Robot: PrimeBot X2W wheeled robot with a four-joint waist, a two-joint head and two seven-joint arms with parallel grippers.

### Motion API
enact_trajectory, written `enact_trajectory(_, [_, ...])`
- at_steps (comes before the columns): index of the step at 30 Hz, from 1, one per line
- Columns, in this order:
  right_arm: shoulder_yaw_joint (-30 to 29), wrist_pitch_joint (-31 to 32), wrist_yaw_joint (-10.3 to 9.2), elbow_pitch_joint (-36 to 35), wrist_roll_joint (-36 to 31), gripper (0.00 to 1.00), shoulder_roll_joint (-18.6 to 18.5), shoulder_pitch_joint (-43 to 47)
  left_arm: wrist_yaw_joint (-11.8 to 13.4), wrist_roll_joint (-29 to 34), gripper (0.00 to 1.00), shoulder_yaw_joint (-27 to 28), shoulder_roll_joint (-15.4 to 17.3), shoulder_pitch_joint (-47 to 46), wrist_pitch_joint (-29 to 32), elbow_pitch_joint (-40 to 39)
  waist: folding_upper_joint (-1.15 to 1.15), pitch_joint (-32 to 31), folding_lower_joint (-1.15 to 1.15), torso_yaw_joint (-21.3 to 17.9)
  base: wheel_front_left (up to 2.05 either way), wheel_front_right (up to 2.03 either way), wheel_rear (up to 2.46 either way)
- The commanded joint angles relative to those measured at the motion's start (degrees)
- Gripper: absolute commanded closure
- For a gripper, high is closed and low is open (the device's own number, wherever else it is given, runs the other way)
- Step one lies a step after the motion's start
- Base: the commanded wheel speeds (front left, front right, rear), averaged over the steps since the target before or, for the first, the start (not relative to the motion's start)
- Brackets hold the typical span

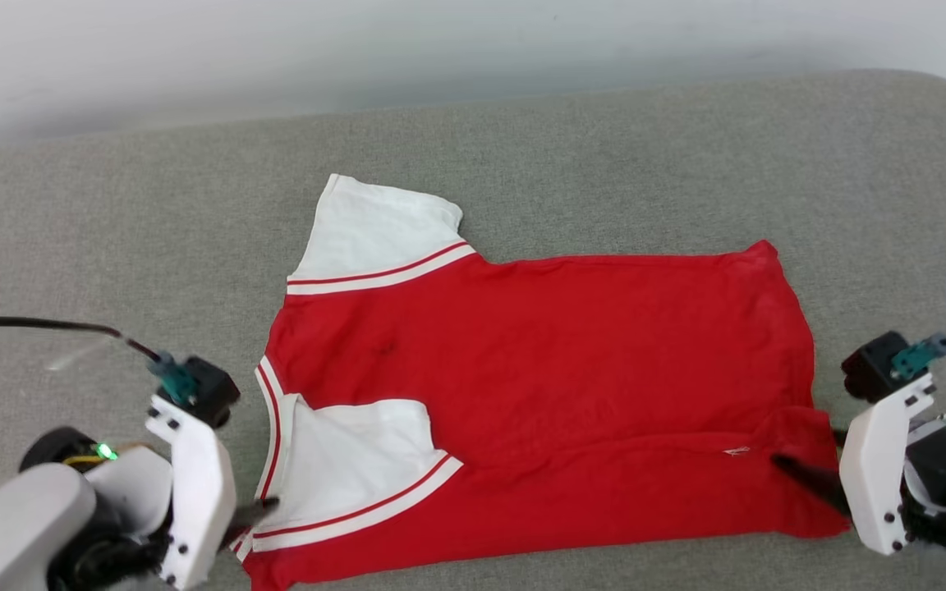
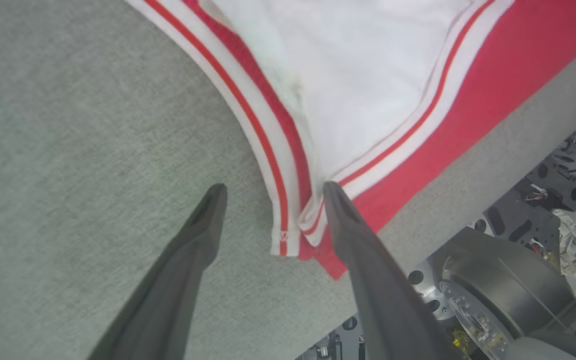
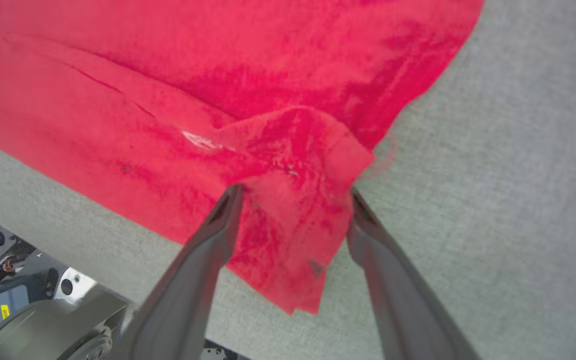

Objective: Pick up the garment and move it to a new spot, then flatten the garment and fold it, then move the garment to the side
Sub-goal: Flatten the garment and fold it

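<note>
The garment (image 1: 539,369) is a red shirt with white sleeves and red-white striped trim, spread on the grey padded surface with its near long edge folded over. My left gripper (image 1: 250,519) is at its collar end. In the left wrist view the left gripper (image 2: 274,191) is open, the striped collar corner (image 2: 288,235) lies between the fingers, and one fingertip (image 2: 332,192) hovers above the trim. My right gripper (image 1: 797,472) is at the hem end. There the right gripper (image 3: 295,196) is open, with a rumpled red hem corner (image 3: 293,240) lying loose between the fingers.
The grey surface (image 1: 604,148) runs back to a pale wall and rounds off at the far right corner. Its front edge is just behind both grippers. Below that edge the robot's base (image 2: 493,280) and loose hardware show.
</note>
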Motion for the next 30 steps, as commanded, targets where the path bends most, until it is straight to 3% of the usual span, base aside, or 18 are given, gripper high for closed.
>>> enact_trajectory(1, [-0.68,-1.91,-0.04,-0.58,-1.13,0.00,-0.07,-0.98,0.25,-0.23,0.00,0.97,0.67,-0.94,-0.85,0.07,0.00,-0.47,0.00,-0.26,0.00,0.00,0.00])
enact_trajectory(8, [-8.72,-15.45,-0.05,-1.72,-7.56,0.00,3.12,-2.81,1.50,1.82,0.00,5.34,1.38,-5.78,-5.20,0.01,0.00,-0.49,0.00,-1.16,0.00,0.00,0.00])
enact_trajectory(18, [-23.81,-30.63,-0.03,-8.07,-19.04,0.00,10.71,-0.88,1.35,5.22,0.00,8.84,-2.44,-18.51,-5.76,4.07,0.00,4.78,0.00,-3.04,0.00,0.00,0.00])
enact_trajectory(24, [-29.90,-32.59,-0.04,-15.49,-25.14,0.00,16.66,2.34,0.82,5.11,0.00,10.33,-5.20,-29.14,-0.84,8.61,0.00,10.86,0.00,-5.10,0.00,0.00,0.00])
enact_trajectory(30, [-30.47,-29.85,-0.04,-21.87,-27.94,0.00,20.00,3.41,0.07,3.21,0.00,9.98,-6.06,-38.36,9.47,12.28,0.00,17.34,0.00,-7.80,0.00,0.00,0.00])
